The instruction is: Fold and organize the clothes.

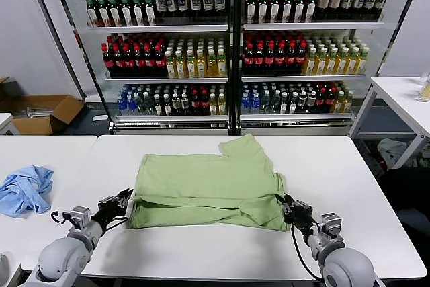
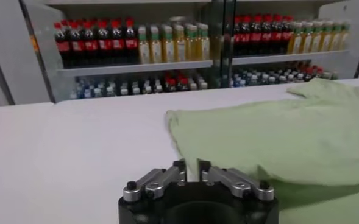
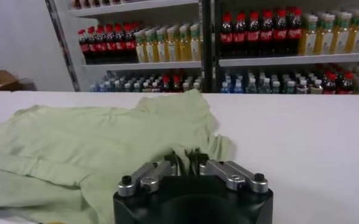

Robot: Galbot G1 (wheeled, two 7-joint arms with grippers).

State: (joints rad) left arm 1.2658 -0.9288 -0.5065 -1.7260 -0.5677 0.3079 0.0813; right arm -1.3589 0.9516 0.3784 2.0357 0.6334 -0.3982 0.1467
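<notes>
The green polo shirt (image 1: pixel 208 189) lies folded once across the middle of the white table (image 1: pixel 201 250), toward its near edge, a sleeve poking out at the far side. The left gripper (image 1: pixel 125 197) sits at the shirt's left edge, fingers drawn together right at the fold. The right gripper (image 1: pixel 287 205) mirrors it at the right edge, fingers apart at the cloth there, likely so both ends lift evenly. A blue garment (image 1: pixel 25 188) waits near the left edge.
</notes>
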